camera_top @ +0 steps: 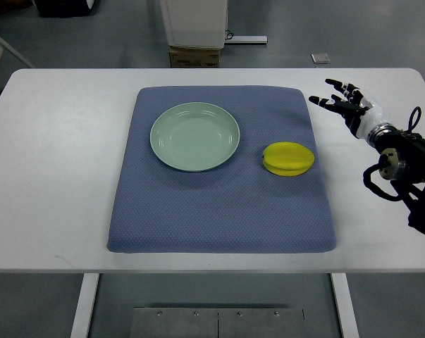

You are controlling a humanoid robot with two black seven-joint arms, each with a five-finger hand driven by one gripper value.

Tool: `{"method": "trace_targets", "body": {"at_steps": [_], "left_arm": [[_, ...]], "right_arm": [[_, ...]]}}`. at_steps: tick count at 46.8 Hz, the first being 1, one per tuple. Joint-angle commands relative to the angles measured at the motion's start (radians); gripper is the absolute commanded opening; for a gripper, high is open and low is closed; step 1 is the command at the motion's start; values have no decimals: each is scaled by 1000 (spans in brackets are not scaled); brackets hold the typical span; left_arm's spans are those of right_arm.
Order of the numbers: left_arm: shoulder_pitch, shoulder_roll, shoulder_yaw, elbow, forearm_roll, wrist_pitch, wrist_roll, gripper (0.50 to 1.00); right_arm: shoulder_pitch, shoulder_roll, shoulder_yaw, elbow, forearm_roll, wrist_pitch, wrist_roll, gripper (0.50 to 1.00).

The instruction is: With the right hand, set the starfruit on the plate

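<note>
Starfruit point(288, 158) on mat (beside plate point(194, 136)), right hand point(345, 104) apart, spread

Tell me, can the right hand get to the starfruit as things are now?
Probably yes. The right hand is open over the table, and nothing lies between it and the starfruit, which sits uncovered on the blue mat.

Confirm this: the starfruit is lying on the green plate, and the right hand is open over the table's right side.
Not quite. The top view shows the starfruit lying on the blue mat, right of the green plate and apart from it. The right hand is open over the table's right side.
</note>
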Motion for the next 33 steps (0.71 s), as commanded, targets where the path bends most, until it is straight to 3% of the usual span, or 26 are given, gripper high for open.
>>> {"method": "trace_targets", "body": {"at_steps": [1,33], "left_arm": [[1,0,-1,1,1,1,0,1000],[1,0,-1,1,-1,4,-3,1000]], "right_arm": [[0,0,-2,1,0,0,0,1000],[4,-1,-3,4,0,1,0,1000]]}}
